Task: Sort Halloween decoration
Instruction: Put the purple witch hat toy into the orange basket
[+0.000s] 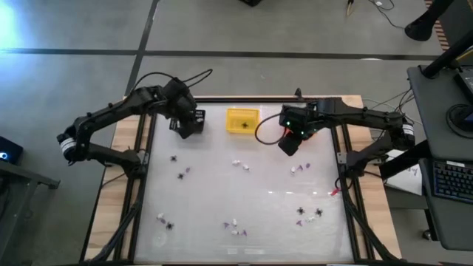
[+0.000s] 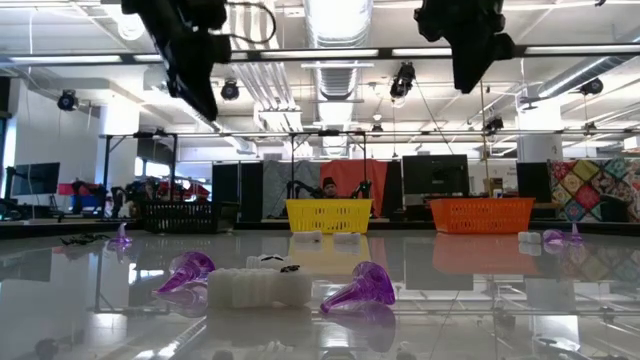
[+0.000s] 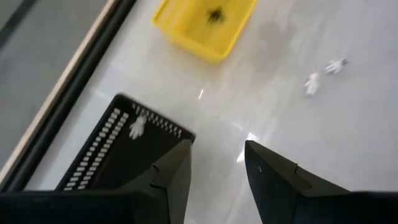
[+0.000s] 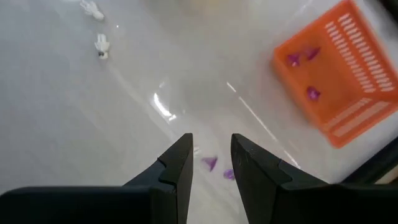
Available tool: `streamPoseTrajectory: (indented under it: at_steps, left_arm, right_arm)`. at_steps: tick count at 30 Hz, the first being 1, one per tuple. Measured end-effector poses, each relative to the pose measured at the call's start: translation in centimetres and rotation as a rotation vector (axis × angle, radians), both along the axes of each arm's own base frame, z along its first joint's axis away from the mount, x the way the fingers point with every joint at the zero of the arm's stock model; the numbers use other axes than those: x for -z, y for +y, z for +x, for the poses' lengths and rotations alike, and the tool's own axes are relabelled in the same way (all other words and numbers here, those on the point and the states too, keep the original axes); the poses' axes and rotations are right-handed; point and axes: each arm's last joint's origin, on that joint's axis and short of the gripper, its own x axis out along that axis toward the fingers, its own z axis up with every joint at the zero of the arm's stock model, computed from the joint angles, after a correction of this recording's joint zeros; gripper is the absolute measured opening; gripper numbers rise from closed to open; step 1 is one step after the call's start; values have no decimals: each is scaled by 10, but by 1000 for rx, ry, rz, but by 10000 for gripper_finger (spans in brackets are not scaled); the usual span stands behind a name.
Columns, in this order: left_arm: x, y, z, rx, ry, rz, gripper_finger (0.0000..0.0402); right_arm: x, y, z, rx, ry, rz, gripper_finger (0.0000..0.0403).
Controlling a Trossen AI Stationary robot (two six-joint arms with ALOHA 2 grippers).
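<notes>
The Halloween decoration lies scattered on the white table (image 1: 244, 199): white bits (image 3: 311, 83), black spider shapes (image 1: 174, 157) and purple bits (image 4: 210, 163). At the far edge stand a black basket (image 3: 118, 155) with a white bit (image 3: 137, 126) in it, a yellow basket (image 3: 205, 25) with a black spider (image 3: 216, 14), and an orange basket (image 4: 336, 74) with purple bits (image 4: 313, 93). My left gripper (image 3: 217, 149) hangs open and empty above the black basket's right side. My right gripper (image 4: 211, 140) is open and empty, high over two purple bits beside the orange basket.
Dark frame rails (image 1: 140, 185) run along the table's left and right sides. Two purple bits (image 2: 362, 285) and a white bit (image 2: 258, 288) lie close to the near edge. Free white surface lies in the table's middle (image 1: 244, 185).
</notes>
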Motion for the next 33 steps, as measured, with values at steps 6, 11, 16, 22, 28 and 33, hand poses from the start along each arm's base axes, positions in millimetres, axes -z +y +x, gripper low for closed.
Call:
streamPoseTrajectory:
  at_steps: [6,11,16,22,28,33]
  left_arm:
    - [-19,-17,-7,17,-48,8,132]
    - [-28,-25,-15,25,-67,18,132]
    - [-32,-30,-24,28,-79,34,132]
    - [-35,-37,-36,42,-60,35,132]
    - [-40,-42,-44,64,-70,57,132]
    - [-43,-44,-49,83,-83,81,132]
  right_arm:
    - [15,17,0,25,46,26,112]
    - [29,32,-1,89,87,50,130]
    - [39,47,-3,173,114,71,141]
    - [46,71,-6,288,130,136,144]
    - [46,96,-10,328,127,165,144]
    - [46,119,-14,359,105,185,144]
